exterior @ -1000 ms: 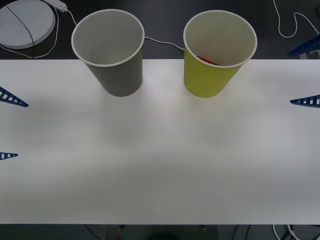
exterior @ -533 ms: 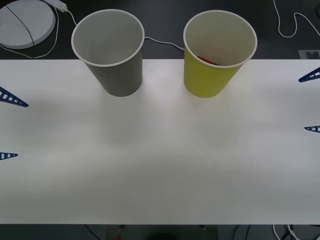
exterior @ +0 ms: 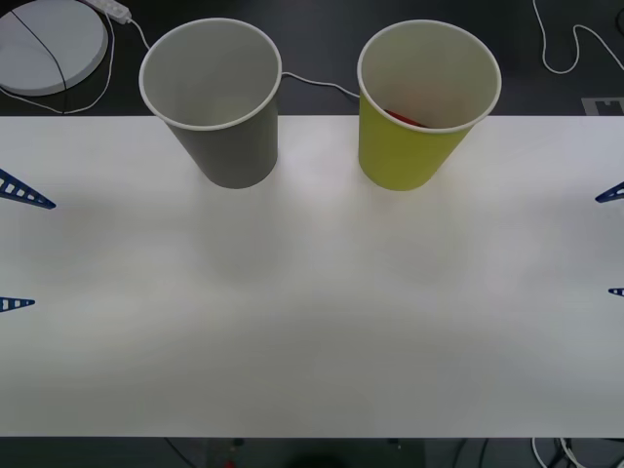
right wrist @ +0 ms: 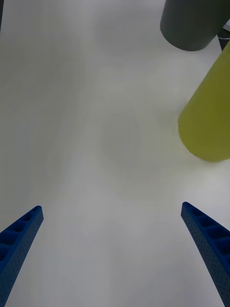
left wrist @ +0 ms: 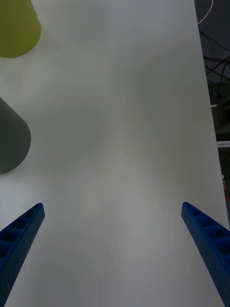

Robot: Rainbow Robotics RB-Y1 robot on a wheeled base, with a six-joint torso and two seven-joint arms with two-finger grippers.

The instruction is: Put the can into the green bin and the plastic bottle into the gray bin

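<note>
You had both bins standing upright along the far edge of the tabletop (exterior: 312,322). The gray bin (exterior: 216,102) sat toward the far left, the green bin (exterior: 421,102) toward the far right, well apart, each with a white rim and pale inside.

A sliver of red-orange showed low inside the green bin against its near wall: the can (exterior: 405,118), mostly hidden by the rim. Nothing could be made out inside the gray bin.

Your left claw (exterior: 19,249) hung at the left edge of the tabletop, released, its two blue ribbed fingertips spread wide and holding nothing. In the left wrist view the left claw (left wrist: 112,230) looked across bare white surface, with the gray bin (left wrist: 12,139) and green bin (left wrist: 17,26) partly in view.

Your right claw (exterior: 614,242) sat at the right edge of the tabletop, likewise released and holding nothing. In the right wrist view the right claw (right wrist: 112,230) faced the green bin (right wrist: 208,120), with the gray bin (right wrist: 191,21) beyond it.

Cables and a round white disc (exterior: 44,44) lay on the dark floor past the far edge.
</note>
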